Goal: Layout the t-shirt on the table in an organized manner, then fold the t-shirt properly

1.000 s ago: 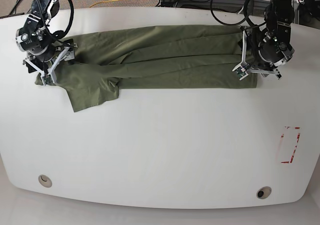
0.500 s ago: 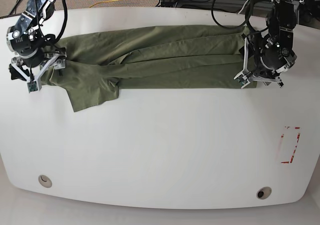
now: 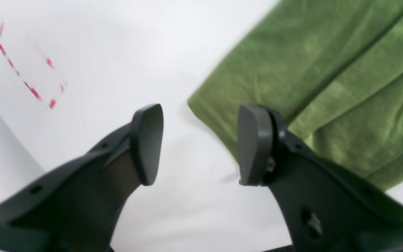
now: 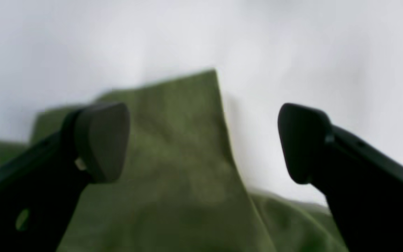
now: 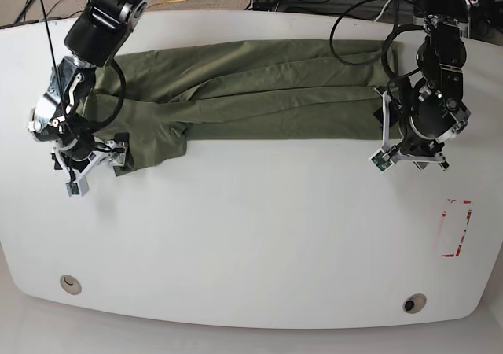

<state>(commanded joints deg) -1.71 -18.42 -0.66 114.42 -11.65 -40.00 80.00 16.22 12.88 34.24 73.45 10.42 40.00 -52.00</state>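
The olive-green t-shirt [image 5: 251,94] lies stretched in a long band across the far part of the white table [image 5: 259,236], one sleeve flap hanging toward the front at its left end. My left gripper [image 5: 409,159] hovers open at the shirt's near right corner [image 3: 310,70]; in its wrist view one finger [image 3: 255,145] overlaps the hem and the other stands over bare table. My right gripper [image 5: 94,169] is open above the sleeve's corner [image 4: 173,157], which shows between its fingers [image 4: 100,140]. Neither holds cloth.
A red tape rectangle [image 5: 456,228] marks the table's right side, also seen blurred as red tape [image 3: 30,77] in the left wrist view. Two grommet holes [image 5: 71,283] [image 5: 414,302] sit near the front edge. Cables hang behind the table's far edge.
Both grippers have moved from the shirt's ends toward the table's front, the right one farther, down to the sleeve flap. The shirt lies as before.
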